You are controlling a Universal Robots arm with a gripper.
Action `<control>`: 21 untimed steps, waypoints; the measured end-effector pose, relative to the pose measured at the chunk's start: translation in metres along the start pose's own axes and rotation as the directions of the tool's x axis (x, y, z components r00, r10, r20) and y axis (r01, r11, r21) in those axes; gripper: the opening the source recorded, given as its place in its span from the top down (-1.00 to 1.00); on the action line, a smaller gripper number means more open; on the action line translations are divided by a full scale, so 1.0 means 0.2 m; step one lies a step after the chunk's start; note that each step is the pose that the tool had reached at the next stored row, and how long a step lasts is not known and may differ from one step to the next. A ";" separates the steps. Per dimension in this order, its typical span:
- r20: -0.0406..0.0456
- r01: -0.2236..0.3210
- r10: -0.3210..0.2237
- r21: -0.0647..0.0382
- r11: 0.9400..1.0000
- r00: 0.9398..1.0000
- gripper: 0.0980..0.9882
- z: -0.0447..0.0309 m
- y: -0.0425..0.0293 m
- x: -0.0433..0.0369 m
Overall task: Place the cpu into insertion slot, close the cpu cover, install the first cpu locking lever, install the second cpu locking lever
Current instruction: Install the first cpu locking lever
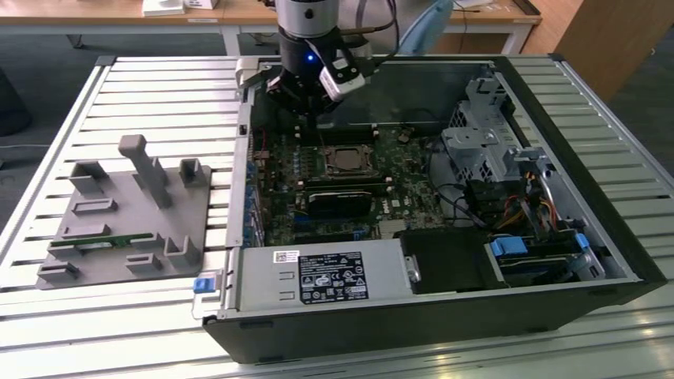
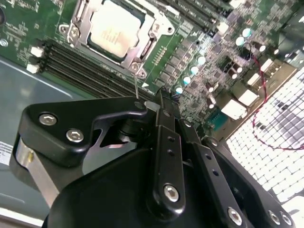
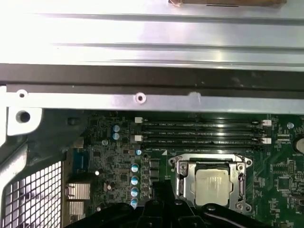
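The cpu (image 2: 116, 31) lies in the insertion slot (image 1: 346, 160) on the green board, its silver top facing up. The cpu cover (image 2: 142, 47) lies flat around it as a metal frame, also seen in the first wrist view (image 3: 183, 178) around the cpu (image 3: 216, 183). A thin metal locking lever (image 2: 136, 85) rises from the frame's corner to the tip of my gripper (image 2: 159, 102). The black fingers stand together, shut. They do not pinch the lever. In the exterior view my gripper (image 1: 305, 114) hangs just behind the slot, towards the case's back wall.
The open computer case (image 1: 621, 260) lies on a slatted metal table. A black heat-sink block (image 1: 339, 202) sits in front of the slot, memory slots (image 3: 202, 133) behind it, a drive cage (image 1: 479, 146) at the exterior view's right. A grey fixture with posts (image 1: 126, 213) stands at its left.
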State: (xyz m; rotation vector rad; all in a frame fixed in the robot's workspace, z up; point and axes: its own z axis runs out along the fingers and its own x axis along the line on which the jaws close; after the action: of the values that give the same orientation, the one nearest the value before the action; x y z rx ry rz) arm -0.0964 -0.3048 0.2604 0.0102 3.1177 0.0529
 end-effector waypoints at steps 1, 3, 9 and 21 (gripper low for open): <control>0.000 0.000 0.000 0.000 1.000 1.000 0.98 0.003 0.008 0.003; 0.000 0.001 -0.001 0.000 1.000 1.000 0.98 0.007 0.028 0.005; 0.000 0.001 -0.001 0.000 1.000 1.000 0.98 0.022 0.079 0.007; 0.000 0.001 -0.001 0.000 1.000 1.000 0.98 0.033 0.083 -0.153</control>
State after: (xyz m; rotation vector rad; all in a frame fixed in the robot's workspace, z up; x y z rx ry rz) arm -0.0655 -0.2882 0.2552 0.0083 3.1177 0.0530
